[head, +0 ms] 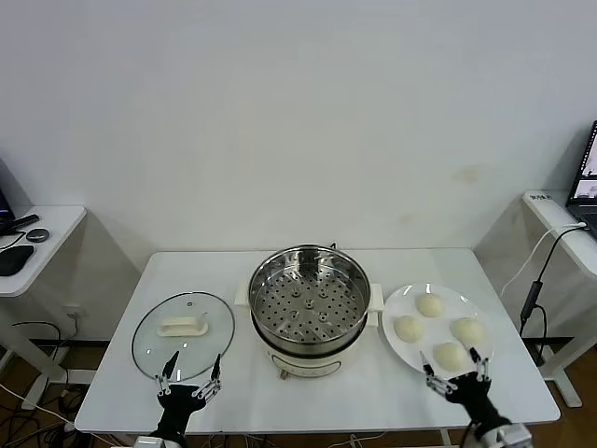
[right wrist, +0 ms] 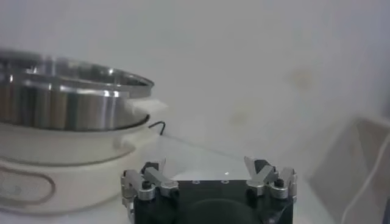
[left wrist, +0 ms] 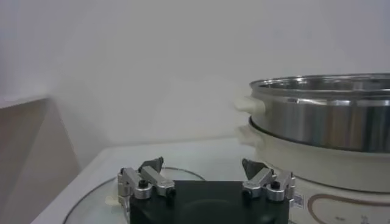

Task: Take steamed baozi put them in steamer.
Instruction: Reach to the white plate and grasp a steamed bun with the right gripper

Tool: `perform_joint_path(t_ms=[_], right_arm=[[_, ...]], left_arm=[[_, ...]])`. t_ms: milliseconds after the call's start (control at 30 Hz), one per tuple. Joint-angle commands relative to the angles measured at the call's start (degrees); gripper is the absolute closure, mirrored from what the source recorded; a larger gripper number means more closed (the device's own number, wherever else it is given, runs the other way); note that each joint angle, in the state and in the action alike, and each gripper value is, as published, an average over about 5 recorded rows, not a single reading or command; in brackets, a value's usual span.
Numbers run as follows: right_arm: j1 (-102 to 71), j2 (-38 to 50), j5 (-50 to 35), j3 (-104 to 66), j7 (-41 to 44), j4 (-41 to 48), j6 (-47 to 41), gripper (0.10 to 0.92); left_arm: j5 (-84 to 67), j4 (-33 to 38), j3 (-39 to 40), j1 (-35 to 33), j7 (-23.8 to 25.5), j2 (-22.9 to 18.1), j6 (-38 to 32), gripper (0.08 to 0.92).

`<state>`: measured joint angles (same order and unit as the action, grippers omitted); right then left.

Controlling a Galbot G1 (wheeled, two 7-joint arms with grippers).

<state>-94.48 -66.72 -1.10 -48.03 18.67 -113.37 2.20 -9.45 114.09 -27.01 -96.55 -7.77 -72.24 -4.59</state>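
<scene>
Several cream-white baozi [head: 430, 304] lie on a flat white plate [head: 396, 303] on the right of the table. The steamer [head: 308, 308], a shiny steel pot with an empty perforated tray on a white base, stands in the middle. My right gripper [head: 455, 371] is open at the table's front edge, just in front of the nearest baozi [head: 450, 353], touching nothing. My left gripper [head: 192, 366] is open at the front left, over the near rim of the glass lid. In the wrist views the left gripper [left wrist: 203, 165] and right gripper [right wrist: 205, 164] both hold nothing, with the steamer [left wrist: 329, 122] [right wrist: 67, 97] beside them.
A round glass lid [head: 184, 334] with a white handle lies flat to the left of the steamer. A small side table [head: 37, 247] with dark items stands far left. Another desk [head: 560, 219] with a laptop and a hanging black cable [head: 536, 294] stands far right.
</scene>
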Motion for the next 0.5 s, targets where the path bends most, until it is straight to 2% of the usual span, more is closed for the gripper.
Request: perform_joint_path(t_ms=[33, 300, 500], right_arm=[[7.5, 21.3, 11.1, -4.7, 10.3, 3.0, -9.5, 0.203], [24.9, 40.2, 24.9, 4.6, 25.1, 17.4, -7.2, 0.203], [48.3, 42.6, 25.8, 26.7, 34.8, 29.9, -1.7, 0.203]], left_arm=[[0.2, -1.1, -0.3, 2.4, 2.7, 1.1, -1.2, 0.177], [0.8, -2.0, -1.5, 2.4, 3.4, 0.4, -2.5, 0.177], [0.9, -2.1, -2.1, 2.1, 3.7, 0.0, -3.7, 0.177]])
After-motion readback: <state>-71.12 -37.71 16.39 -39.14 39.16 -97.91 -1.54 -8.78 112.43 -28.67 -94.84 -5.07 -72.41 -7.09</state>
